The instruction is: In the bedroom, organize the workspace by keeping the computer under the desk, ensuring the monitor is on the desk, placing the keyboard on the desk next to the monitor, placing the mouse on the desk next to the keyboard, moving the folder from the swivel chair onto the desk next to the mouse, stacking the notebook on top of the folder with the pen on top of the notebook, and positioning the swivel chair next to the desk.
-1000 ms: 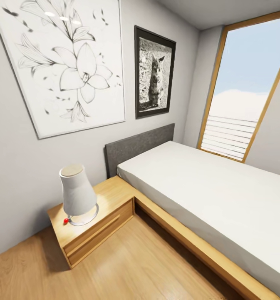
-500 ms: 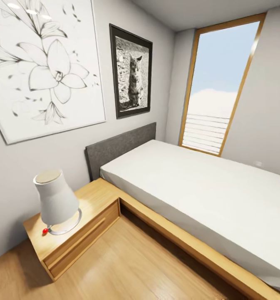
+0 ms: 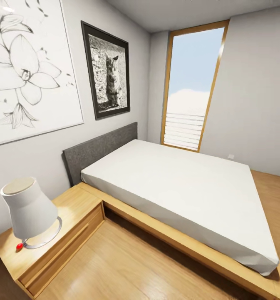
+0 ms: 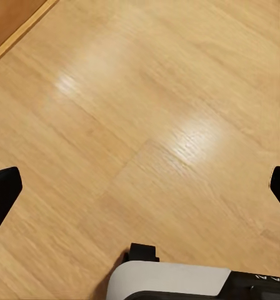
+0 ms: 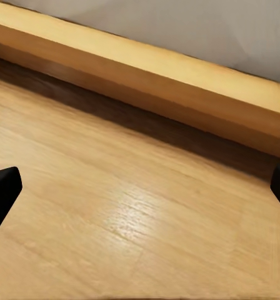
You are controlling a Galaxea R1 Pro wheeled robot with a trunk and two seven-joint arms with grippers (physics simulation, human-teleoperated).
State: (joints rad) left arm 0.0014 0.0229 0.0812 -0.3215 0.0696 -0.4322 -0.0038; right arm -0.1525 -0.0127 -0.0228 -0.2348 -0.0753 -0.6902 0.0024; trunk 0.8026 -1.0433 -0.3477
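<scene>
I am in the bedroom, facing a low bed (image 3: 173, 183) with a white mattress and a grey headboard (image 3: 99, 150). My left gripper (image 4: 140, 190) hangs open over bare wooden floor (image 4: 146, 125), its two black fingertips (image 4: 2, 194) far apart with nothing between them. My right gripper (image 5: 140, 187) is open too, above the floor beside the bed's wooden frame (image 5: 146, 69), and holds nothing.
A wooden nightstand (image 3: 48, 246) with a white lamp (image 3: 29, 212) stands at the near left, joined to the bed frame (image 3: 189, 246). Two framed pictures hang on the left wall. A tall window (image 3: 189, 87) is at the far end. Open floor runs along the bed's near side.
The whole head view has swung to the right: lamp, pictures and bed have slid leftward in the picture. Nothing in the room itself has moved.
</scene>
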